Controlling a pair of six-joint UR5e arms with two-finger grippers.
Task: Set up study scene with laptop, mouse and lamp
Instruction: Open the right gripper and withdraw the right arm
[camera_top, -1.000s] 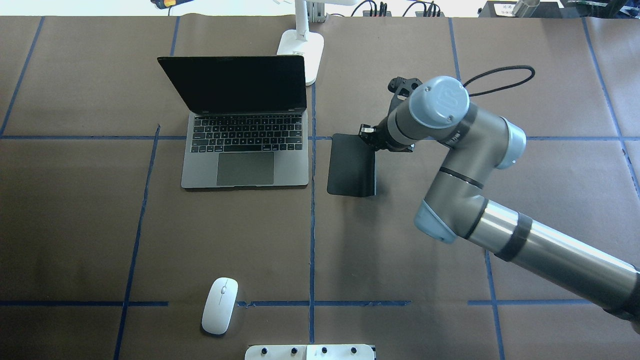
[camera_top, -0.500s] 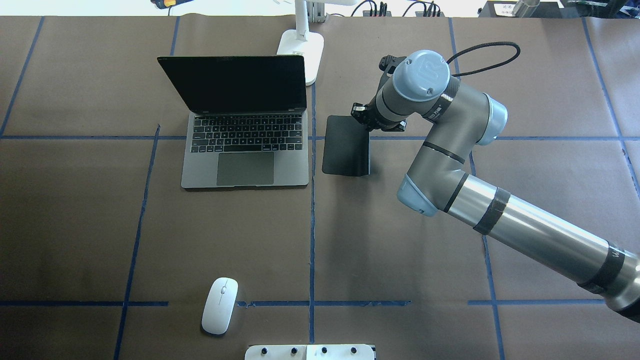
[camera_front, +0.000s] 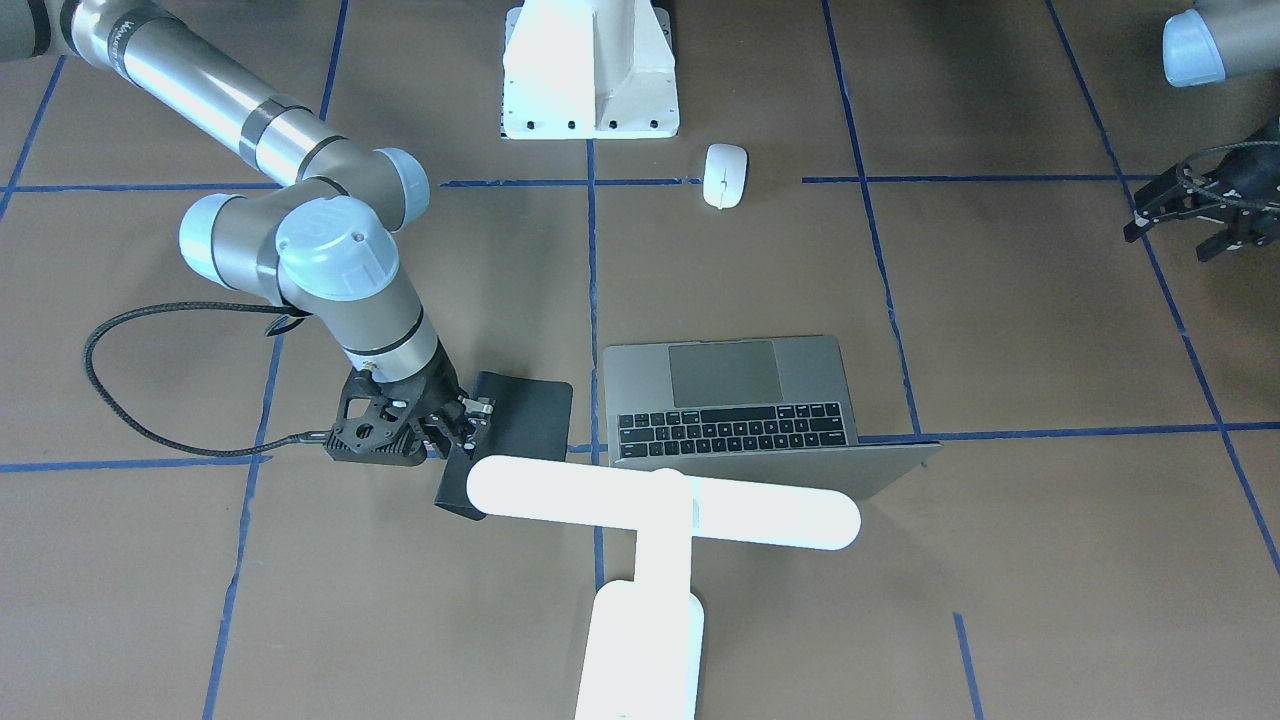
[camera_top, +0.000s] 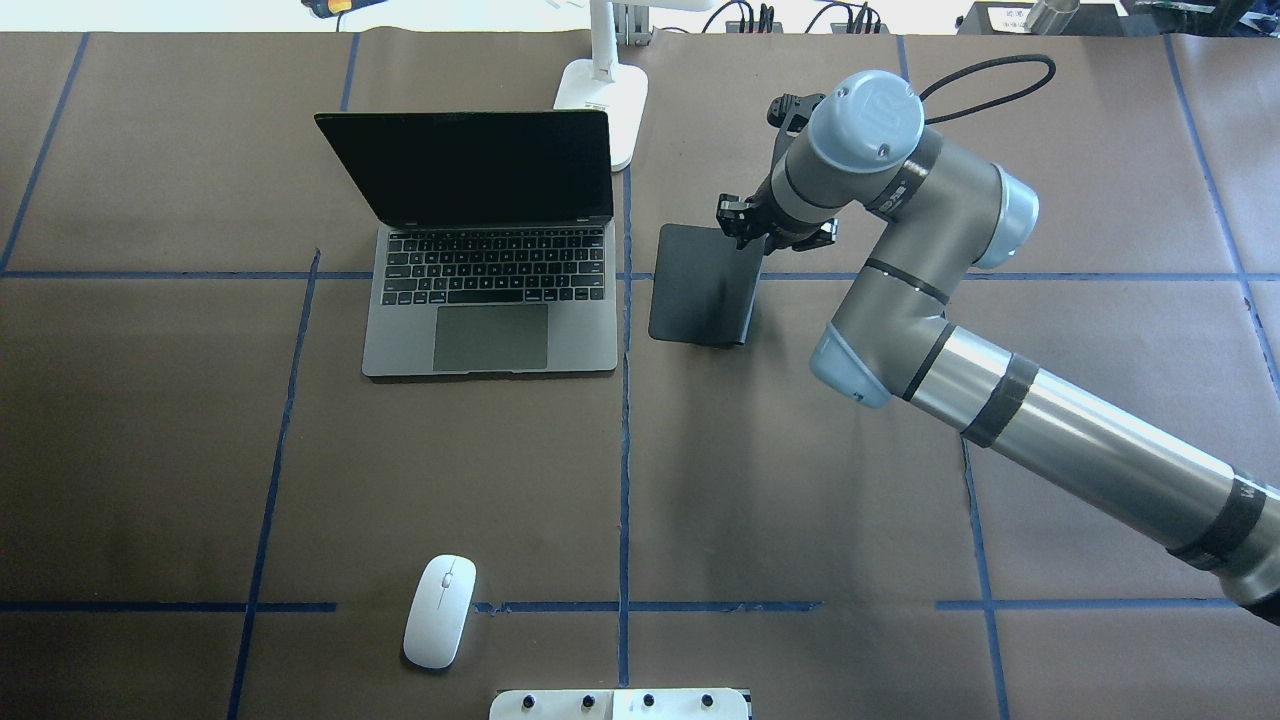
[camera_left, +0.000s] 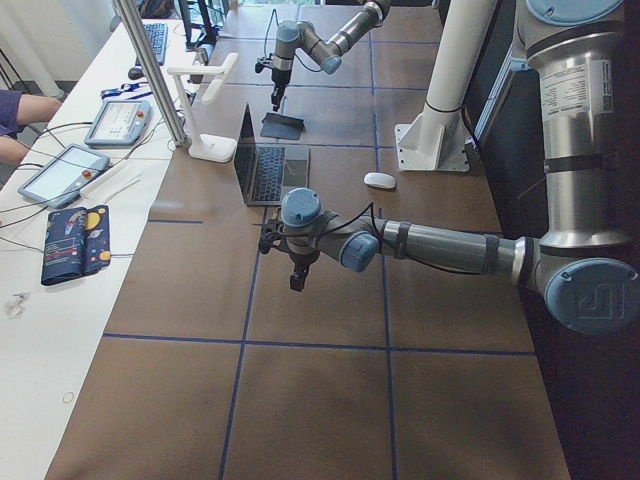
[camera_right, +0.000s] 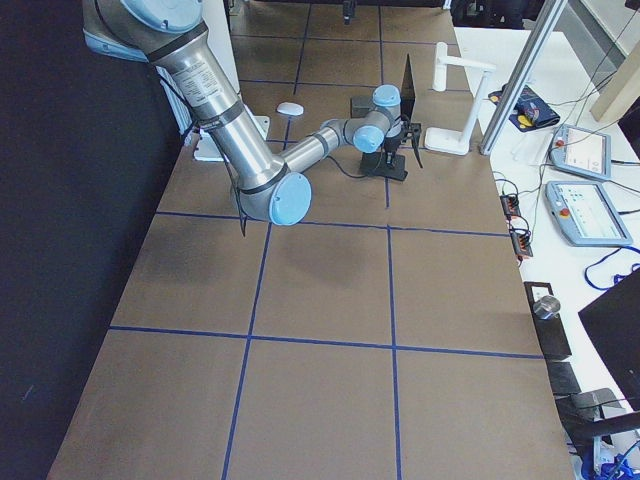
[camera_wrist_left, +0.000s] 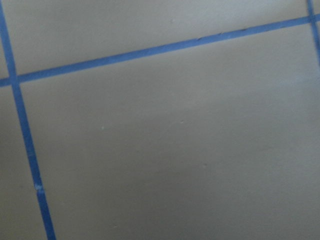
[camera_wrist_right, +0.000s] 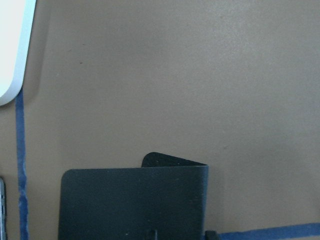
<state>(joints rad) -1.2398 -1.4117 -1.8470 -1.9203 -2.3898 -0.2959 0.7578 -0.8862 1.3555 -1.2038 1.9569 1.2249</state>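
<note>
The grey laptop (camera_top: 490, 300) stands open at the table's back left, screen dark. The white mouse (camera_top: 440, 610) lies near the front edge, far from both grippers. The white lamp (camera_front: 660, 505) stands behind the laptop, its base (camera_top: 605, 95) at the back edge. My right gripper (camera_top: 745, 225) is opening at the far edge of a flat black mat (camera_top: 700, 290) just right of the laptop; the mat hangs tilted, with its near edge low. The mat fills the lower part of the right wrist view (camera_wrist_right: 135, 205). My left gripper (camera_front: 1180, 225) hovers empty and open far to the left.
A white bolted mount block (camera_top: 620, 703) sits at the front edge beside the mouse. A black cable (camera_top: 990, 75) loops behind the right wrist. Blue tape lines cross the brown table (camera_top: 800, 480). The left wrist view shows only table and tape.
My right arm has carried the black mat away from me toward the table's back, and in the last half second a little to the right. Laptop, mouse and lamp have not moved.
</note>
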